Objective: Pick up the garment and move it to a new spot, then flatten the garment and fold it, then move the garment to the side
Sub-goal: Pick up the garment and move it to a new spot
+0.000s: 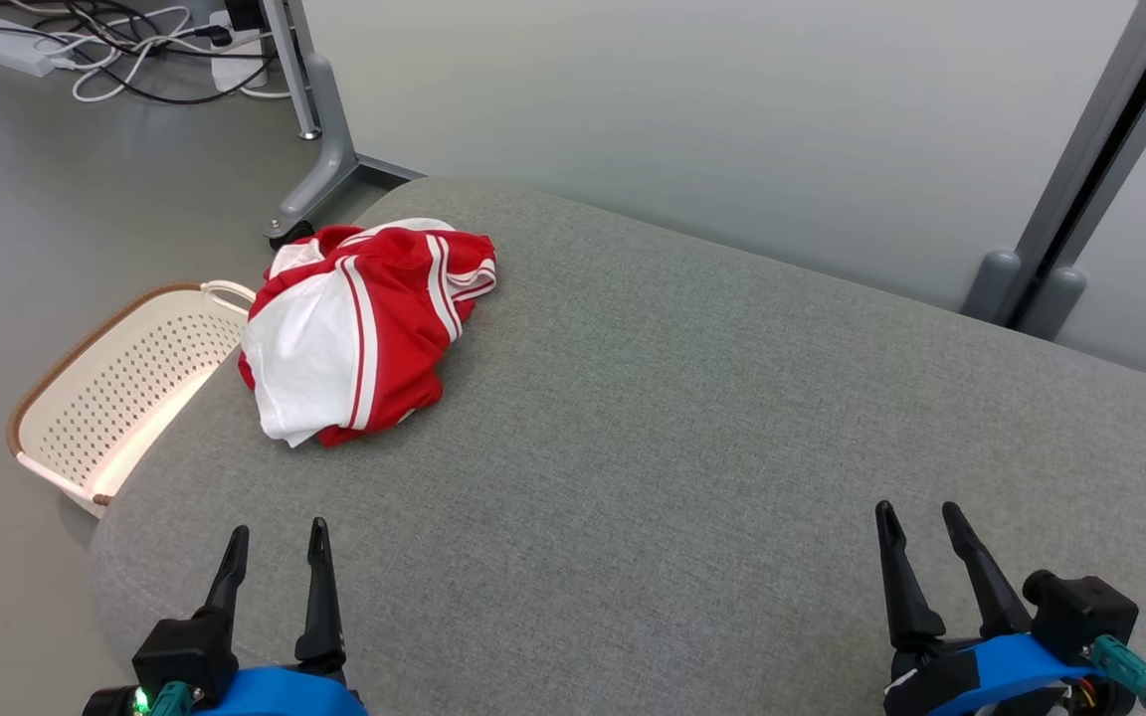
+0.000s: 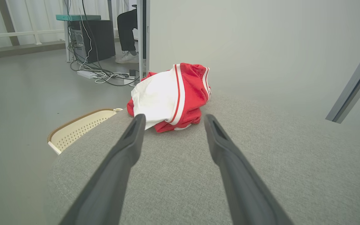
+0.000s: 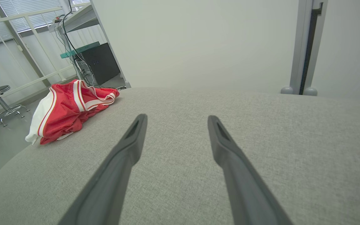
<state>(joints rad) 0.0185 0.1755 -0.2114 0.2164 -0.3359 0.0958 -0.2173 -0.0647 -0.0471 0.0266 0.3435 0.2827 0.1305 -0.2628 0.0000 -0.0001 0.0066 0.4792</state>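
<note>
A red and white garment [image 1: 364, 323] lies crumpled near the far left edge of the grey padded surface [image 1: 692, 418]. In the left wrist view the garment [image 2: 170, 97] sits just beyond the tips of my left gripper [image 2: 173, 120], apart from them. My left gripper [image 1: 277, 537] stands open at the lower left, well short of the garment, nothing between its fingers. My right gripper [image 1: 916, 517] stands open at the lower right with nothing in it. From the right wrist view the garment [image 3: 69, 109] lies far to the left of my right gripper [image 3: 177, 120].
A cream perforated basket [image 1: 115, 388] with a brown rim stands on the floor beside the surface's left edge, below the garment. A grey partition with metal feet [image 1: 329, 149] rises behind the surface. Cables and a power strip [image 1: 11, 45] lie on the floor at far left.
</note>
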